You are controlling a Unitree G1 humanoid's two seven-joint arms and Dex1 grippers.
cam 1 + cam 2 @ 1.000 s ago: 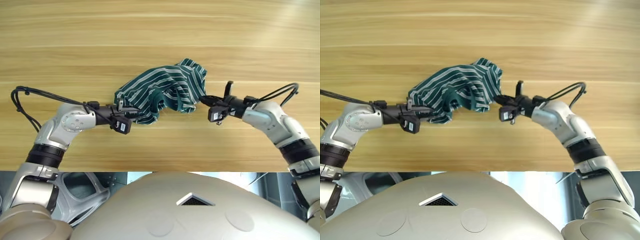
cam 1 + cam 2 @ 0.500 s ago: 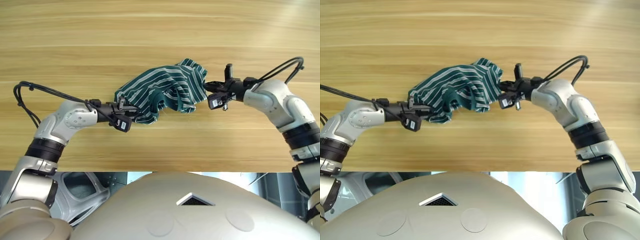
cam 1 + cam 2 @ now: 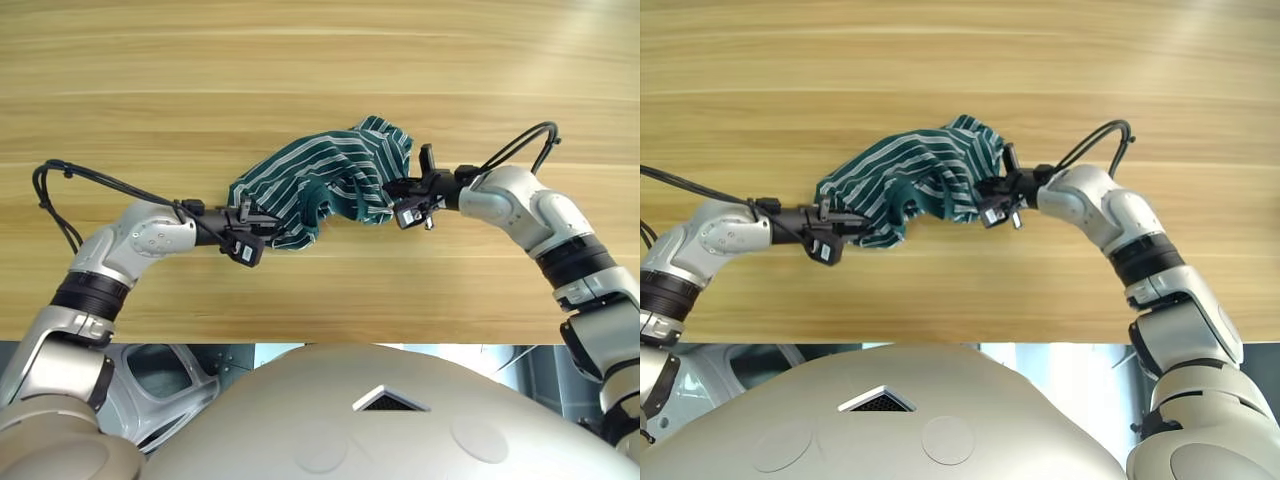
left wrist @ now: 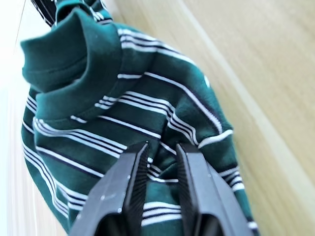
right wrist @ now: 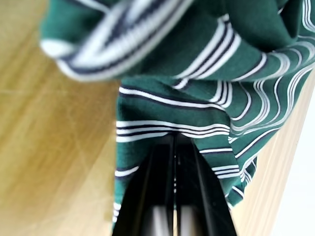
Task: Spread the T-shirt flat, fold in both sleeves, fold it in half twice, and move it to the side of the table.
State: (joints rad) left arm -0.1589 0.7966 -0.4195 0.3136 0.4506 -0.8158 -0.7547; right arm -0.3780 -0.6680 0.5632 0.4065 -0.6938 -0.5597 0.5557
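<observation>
Left eye view: the striped T-shirt (image 3: pixel 330 178) lies bunched on the worktop (image 3: pixel 320 60). The left gripper (image 3: pixel 273 219) is over its left part, not yet gripping it; the right gripper (image 3: pixel 388 189) is over its right part, shut on nothing.

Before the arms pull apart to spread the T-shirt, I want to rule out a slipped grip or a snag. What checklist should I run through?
1. Left gripper holds the T-shirt: not yet, its fingers are part open over the cloth.
2. Right gripper holds the shirt: not yet, shut on nothing.
3. Grippers on opposite sides: ok, one at each side of the heap.
4. Shirt flat: not ok, it is bunched.
5. Sleeves located: cannot tell, lost in the folds.
6. Room to spread: ok, the table extends beyond the heap on all sides.
</observation>
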